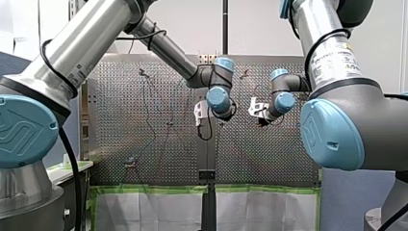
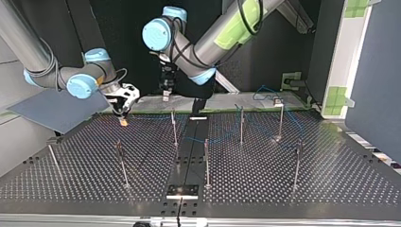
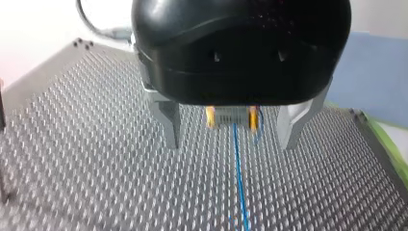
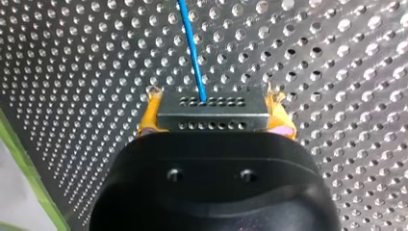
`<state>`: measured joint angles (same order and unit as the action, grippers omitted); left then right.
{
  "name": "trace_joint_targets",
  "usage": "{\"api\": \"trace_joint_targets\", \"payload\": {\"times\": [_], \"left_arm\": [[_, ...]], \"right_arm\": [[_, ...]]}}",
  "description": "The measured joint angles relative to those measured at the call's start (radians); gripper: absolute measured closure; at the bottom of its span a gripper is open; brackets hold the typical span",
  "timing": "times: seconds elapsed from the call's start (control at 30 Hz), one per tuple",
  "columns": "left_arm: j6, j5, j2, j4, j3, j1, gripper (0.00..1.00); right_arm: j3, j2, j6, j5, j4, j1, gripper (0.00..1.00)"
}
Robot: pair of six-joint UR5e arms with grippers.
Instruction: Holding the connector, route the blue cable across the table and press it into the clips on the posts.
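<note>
My right gripper (image 4: 212, 96) is shut on a grey connector (image 4: 211, 114), held between its yellow pads (image 4: 150, 113). The blue cable (image 4: 193, 48) leaves the connector and runs ahead over the perforated table. In the top view my right gripper (image 2: 124, 117) hovers low over the table's far left. From there the cable (image 2: 191, 139) trails rightwards past the posts to loose loops at the far right. My left gripper (image 3: 231, 144) stands open with nothing between its metal fingers (image 3: 169, 122). It faces the connector (image 3: 231, 117), and the cable (image 3: 239, 183) passes below it.
Several thin posts with clips stand on the table, such as one near the middle (image 2: 174, 127), one right of it (image 2: 241, 124) and one nearer the camera (image 2: 206, 163). Green-taped edging (image 1: 154, 190) borders the table (image 1: 269, 154) in the front view.
</note>
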<state>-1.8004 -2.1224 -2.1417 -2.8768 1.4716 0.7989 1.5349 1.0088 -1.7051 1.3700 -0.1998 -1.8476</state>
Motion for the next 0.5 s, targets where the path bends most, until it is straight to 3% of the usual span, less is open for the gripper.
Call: {"api": "trace_joint_targets", "payload": {"times": [0.3,0.5], "left_arm": [[-0.024,0.001,-0.071,-0.065,-0.077,0.045,0.0],[-0.05,0.003,-0.123,-0.085,-0.129,0.04,0.0]], "right_arm": [[0.0,0.001,0.002,0.0,0.002,0.015,1.0],[0.0,0.001,0.003,0.0,0.002,0.02,1.0]]}}
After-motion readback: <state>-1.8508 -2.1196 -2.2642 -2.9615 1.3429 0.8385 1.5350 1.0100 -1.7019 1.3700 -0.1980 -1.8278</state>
